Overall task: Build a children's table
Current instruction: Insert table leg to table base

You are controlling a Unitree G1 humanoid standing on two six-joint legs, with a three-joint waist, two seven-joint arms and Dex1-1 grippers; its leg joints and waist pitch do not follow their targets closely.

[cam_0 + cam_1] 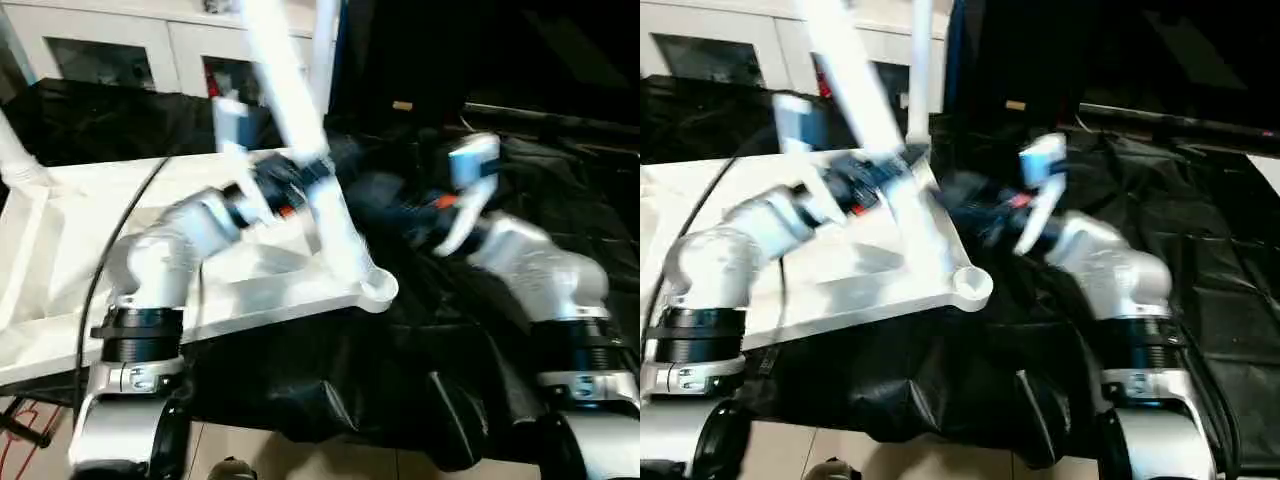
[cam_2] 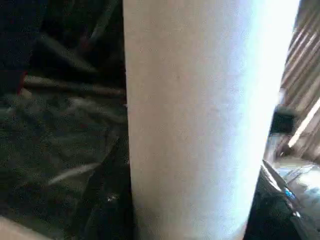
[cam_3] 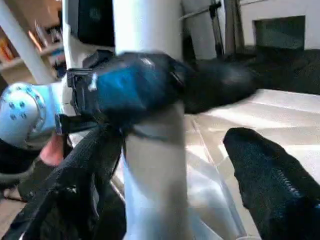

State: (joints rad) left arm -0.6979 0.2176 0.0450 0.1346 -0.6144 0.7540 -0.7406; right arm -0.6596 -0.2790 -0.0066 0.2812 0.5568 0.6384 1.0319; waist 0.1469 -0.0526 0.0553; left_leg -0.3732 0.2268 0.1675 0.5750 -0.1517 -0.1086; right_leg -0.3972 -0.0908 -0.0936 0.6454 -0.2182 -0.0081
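The children's table top [image 1: 60,230] lies underside up, white, on a black cloth. A long white leg [image 1: 285,80] leans steeply, its lower end at the near right corner socket [image 1: 378,287]. My left gripper [image 1: 290,185] is shut on this leg at mid-length; the left wrist view has the leg [image 2: 195,120] close up. My right gripper [image 3: 165,150] is open with the same leg [image 3: 150,200] between its black fingers [image 3: 270,200], just below the left gripper [image 3: 130,85], not closed on it. Two other legs [image 1: 15,150] [image 1: 325,40] stand upright at the far left and back corners.
Black cloth [image 1: 400,400] drapes over the work surface and hangs over its front edge. A white cabinet with glass doors [image 1: 110,50] stands behind. A black cable [image 1: 100,270] runs across the table top beside my left forearm.
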